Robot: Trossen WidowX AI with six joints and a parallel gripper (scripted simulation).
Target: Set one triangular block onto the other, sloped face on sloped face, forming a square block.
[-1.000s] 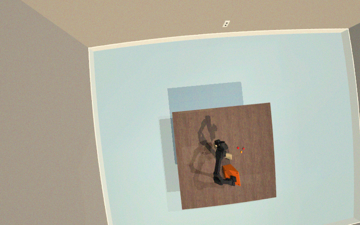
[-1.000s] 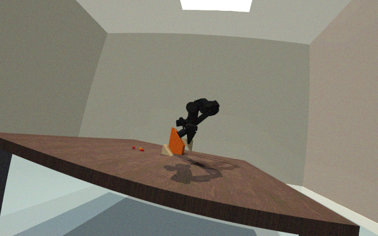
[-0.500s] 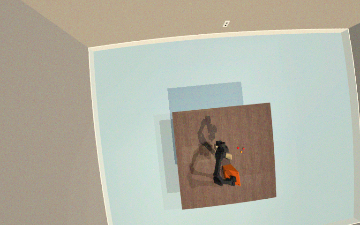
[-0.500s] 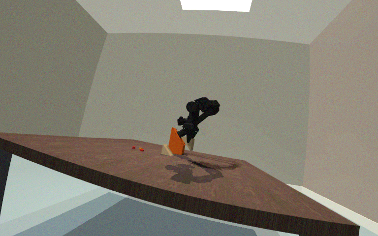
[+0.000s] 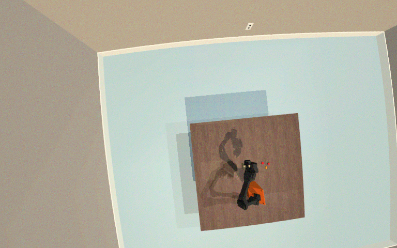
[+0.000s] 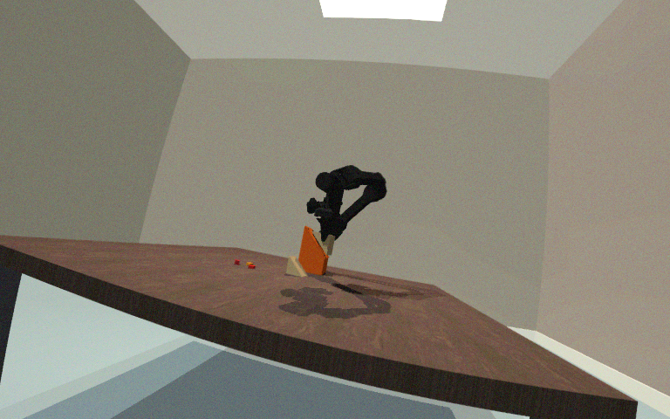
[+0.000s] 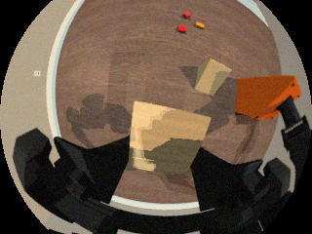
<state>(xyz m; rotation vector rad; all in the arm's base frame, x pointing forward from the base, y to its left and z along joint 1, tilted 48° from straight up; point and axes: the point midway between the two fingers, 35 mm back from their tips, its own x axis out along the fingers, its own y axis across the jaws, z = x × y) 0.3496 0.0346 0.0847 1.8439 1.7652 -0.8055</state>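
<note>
My gripper [image 5: 246,166] [image 7: 162,142] is shut on one pale wooden triangular block [image 6: 330,244] [image 7: 171,128], with a finger on either side of it. The held block is above the table, partly in shadow; in the top view only small pale bits show. The other triangular block [image 6: 296,267] [image 7: 210,78] rests on the table, its slope showing in the exterior view, beside the orange mount. It is apart from the held block, up and right of it in the wrist view. In the top view the arm hides it.
The orange mount [image 5: 257,190] [image 6: 311,254] [image 7: 263,95] of the arm stands close to the resting block. Two small red pieces [image 5: 262,163] [image 6: 236,262] [image 7: 181,29] and a small orange piece [image 5: 265,167] [image 7: 200,25] lie on the wooden table [image 5: 280,140] [image 6: 197,281], beyond the resting block.
</note>
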